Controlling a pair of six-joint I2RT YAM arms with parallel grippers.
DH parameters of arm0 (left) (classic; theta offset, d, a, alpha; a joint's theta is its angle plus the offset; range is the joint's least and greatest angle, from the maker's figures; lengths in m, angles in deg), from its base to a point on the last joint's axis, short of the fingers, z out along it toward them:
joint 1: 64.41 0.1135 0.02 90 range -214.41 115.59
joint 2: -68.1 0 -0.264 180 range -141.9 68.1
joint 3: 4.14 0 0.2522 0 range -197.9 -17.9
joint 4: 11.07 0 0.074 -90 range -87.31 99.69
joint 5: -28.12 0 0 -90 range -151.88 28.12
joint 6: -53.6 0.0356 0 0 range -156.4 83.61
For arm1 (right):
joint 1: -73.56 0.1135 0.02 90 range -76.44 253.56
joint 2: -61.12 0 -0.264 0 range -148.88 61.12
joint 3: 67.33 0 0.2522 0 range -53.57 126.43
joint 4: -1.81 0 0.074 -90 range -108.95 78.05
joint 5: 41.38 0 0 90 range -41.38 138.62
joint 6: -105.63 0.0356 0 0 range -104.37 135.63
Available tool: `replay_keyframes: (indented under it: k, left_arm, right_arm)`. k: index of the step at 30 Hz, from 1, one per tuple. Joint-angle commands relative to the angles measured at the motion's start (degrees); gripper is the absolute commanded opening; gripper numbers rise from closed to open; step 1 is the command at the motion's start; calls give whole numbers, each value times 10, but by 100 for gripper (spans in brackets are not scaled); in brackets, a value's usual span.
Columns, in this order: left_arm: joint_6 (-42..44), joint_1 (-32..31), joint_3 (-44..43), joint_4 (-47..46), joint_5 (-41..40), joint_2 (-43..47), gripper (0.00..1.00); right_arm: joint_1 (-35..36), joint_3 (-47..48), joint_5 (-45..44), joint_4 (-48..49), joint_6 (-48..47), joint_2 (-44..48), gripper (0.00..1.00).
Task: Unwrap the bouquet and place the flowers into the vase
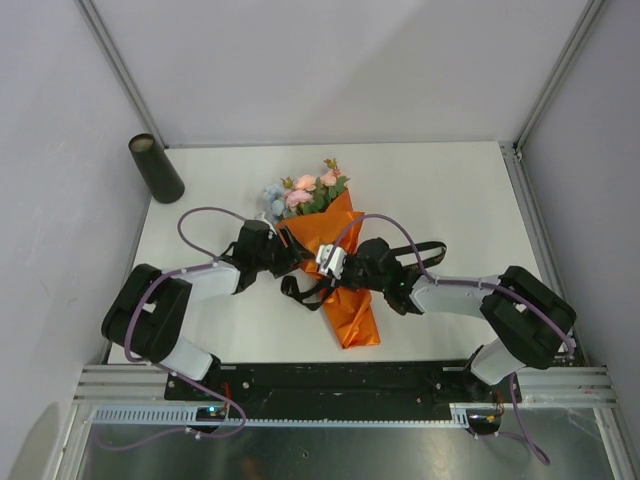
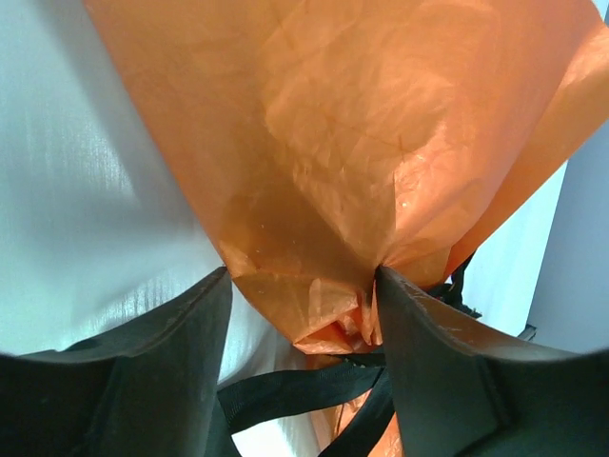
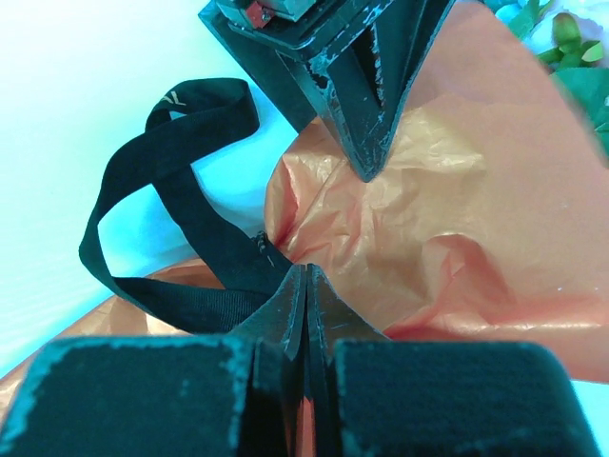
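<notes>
Your white table sits under flat, even light. Pale grey walls close its far side and both flanks. Metal posts at its far corners; aluminium rail along its near edge.

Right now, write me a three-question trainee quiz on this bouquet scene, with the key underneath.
1. True or false: the flowers already stand in the vase.
2. Which way does the bloom end of the bouquet point? A) toward the far edge of the table B) toward the arm bases C) straight up
3. Short answer: which are pressed together beside the black ribbon, the left jaws or the right jaws?
Key: 1 false; 2 A; 3 the right jaws.
</notes>
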Motion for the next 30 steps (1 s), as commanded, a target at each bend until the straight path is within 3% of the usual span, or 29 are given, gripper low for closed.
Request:
replay_keyframes:
  k: [1, 11, 15, 19, 22, 30]
  left_arm:
    - [-6, 1, -14, -28, 10, -9, 62]
    - [-7, -2, -14, -35, 10, -14, 26]
    - [-7, -4, -14, -35, 11, -11, 26]
    - [-5, -4, -13, -35, 15, -8, 28]
    - [-5, -5, -13, -35, 18, -6, 29]
    - [-8, -9, -15, -35, 21, -2, 34]
  right_arm:
    - [0, -2, 14, 35, -10, 41, 0]
    - [-4, -9, 16, 24, 7, 100, 0]
    - [-13, -16, 13, 24, 6, 102, 0]
    - [-37, -11, 67, -24, -30, 82, 24]
    - [-50, -6, 95, -62, -56, 71, 33]
    - [-50, 8, 110, -81, -93, 53, 38]
